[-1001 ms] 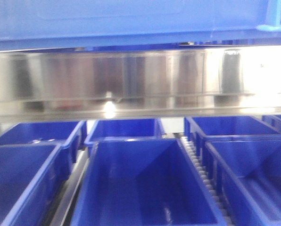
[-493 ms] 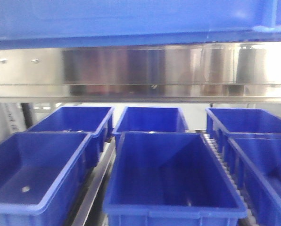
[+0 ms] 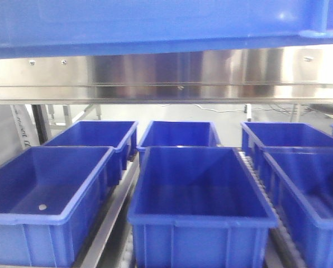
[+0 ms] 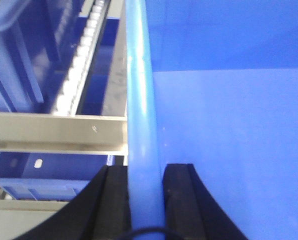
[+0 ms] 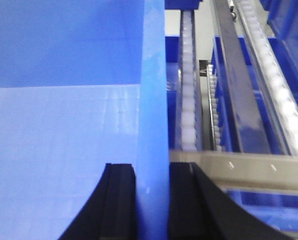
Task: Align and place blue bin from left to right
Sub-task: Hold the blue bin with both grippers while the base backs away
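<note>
"Left wrist-mounted view, look at that: the left gripper (image 4: 146, 172) has its two black fingers (image 4: 114, 200) pinching the side wall of the blue bin (image 4: 229, 125), one inside and one outside."

"Same on the far side. The right gripper (image 5: 152, 172) is clamped over the opposite wall, with the rim running straight up between its fingers."

"So where's the bin sitting?"

"Up high, between the two arms. From the front camera its underside fills the top of the picture, just over the steel shelf beam (image 3: 155, 75). Whether it touches the beam, I can't tell."

"And underneath?"

"The smaller blue tubs (image 3: 200, 190) stand in rows on the lower level. There's a roller track (image 5: 188, 100) alongside."

"What step would you call it?"

"Carrying the bin back from the shelf, I'd say. It doesn't look placed yet, with both claws gripping."

"And the next move?"

"Both arms need to travel together and keep the bin level. They should carry it away from here as the robot turns along the shelf, and later set it down in its slot. Only then should the fingers part. If one arm leads, I'd expect the bin to twist in the pinch."
</note>
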